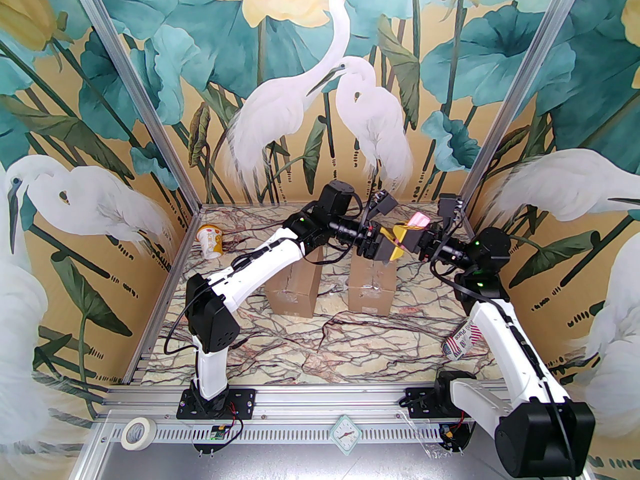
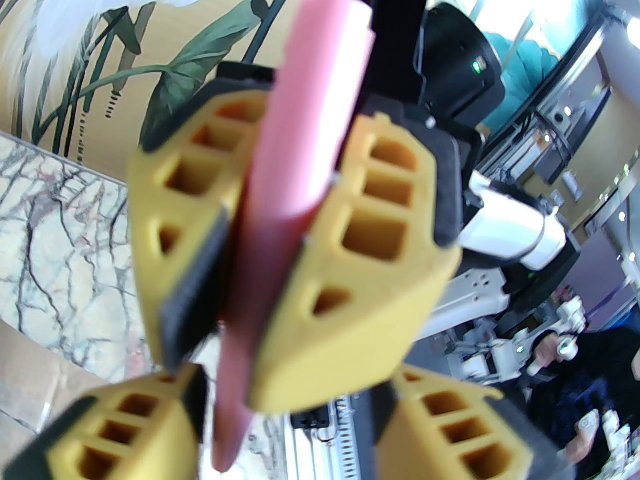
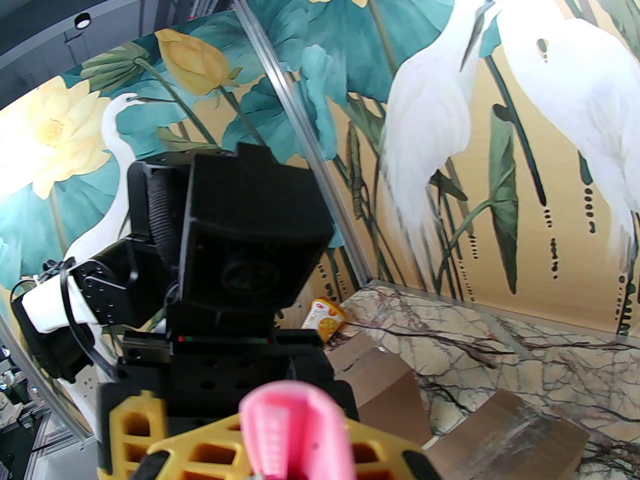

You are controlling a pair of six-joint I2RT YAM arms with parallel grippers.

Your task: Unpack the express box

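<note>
Pink flat plastic tool (image 2: 300,168) pinched tight by the right gripper (image 2: 240,318).
Left gripper (image 2: 300,383) spread beside its tip; two brown cardboard boxes (image 1: 293,288) (image 1: 371,288) and one printed cup (image 1: 210,241) below.

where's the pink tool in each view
top external: pink tool right of centre, where the two arms meet.
left wrist: centre, standing tall, clamped in the right gripper.
right wrist: bottom centre, close to the lens.
shared landmark: the marble table.
</note>
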